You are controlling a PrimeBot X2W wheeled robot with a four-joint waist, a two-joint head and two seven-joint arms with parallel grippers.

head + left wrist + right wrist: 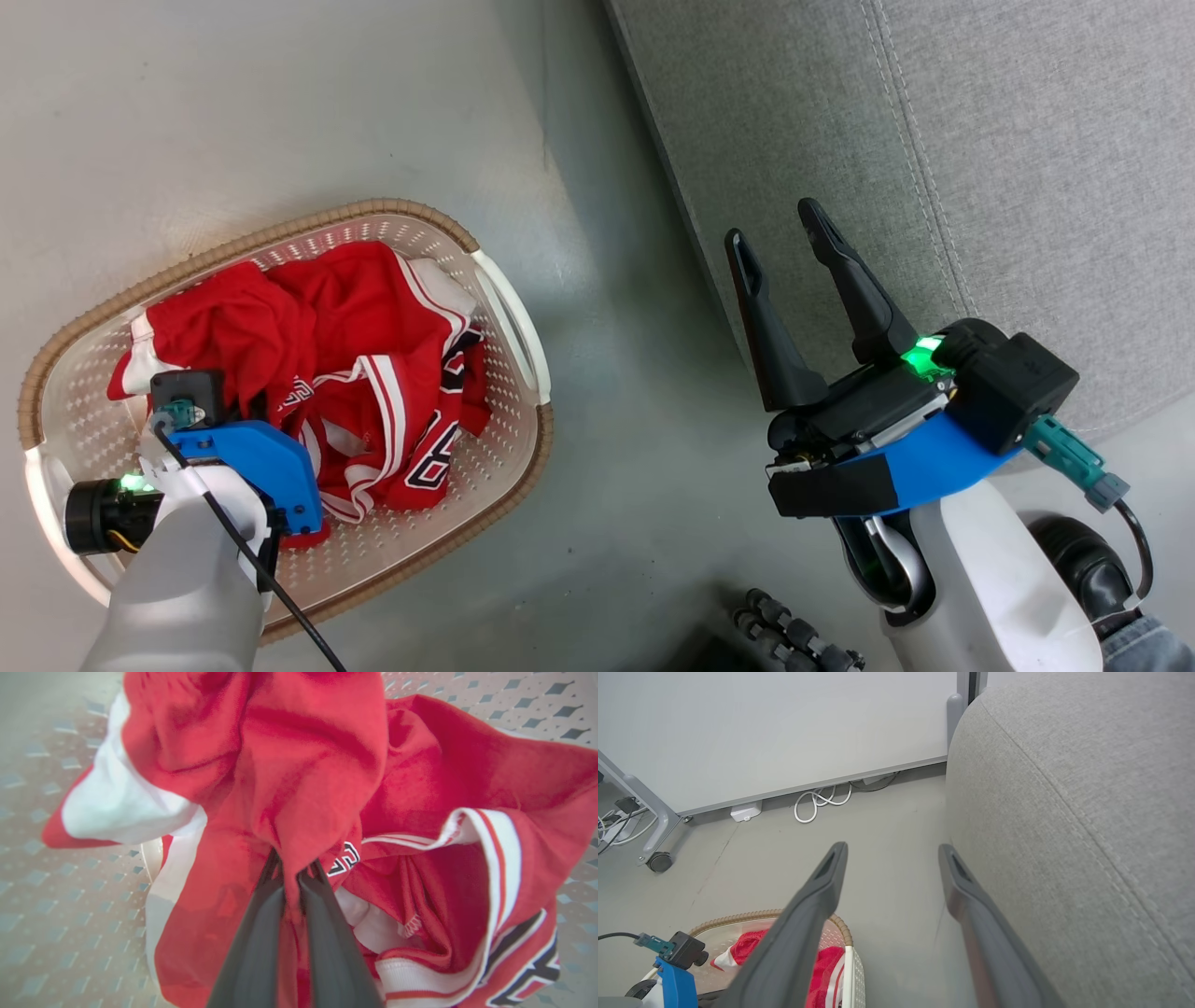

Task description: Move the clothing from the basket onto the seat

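A cream basket (84, 420) with a brown rim sits on a grey floor (280, 93), holding crumpled red clothing (373, 308) with white trim. The left gripper (292, 870) reaches down into the basket, its fingers pinched together on a fold of the red cloth. To the right of the basket, the right gripper (775, 227) hovers empty, fingers spread wide, beside the grey seat (1027, 140).

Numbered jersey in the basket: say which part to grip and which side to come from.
Pinch the raised fold of plain red cloth left of the white-striped trim, coming straight down from above: the jersey lies crumpled and the basket walls block the sides.
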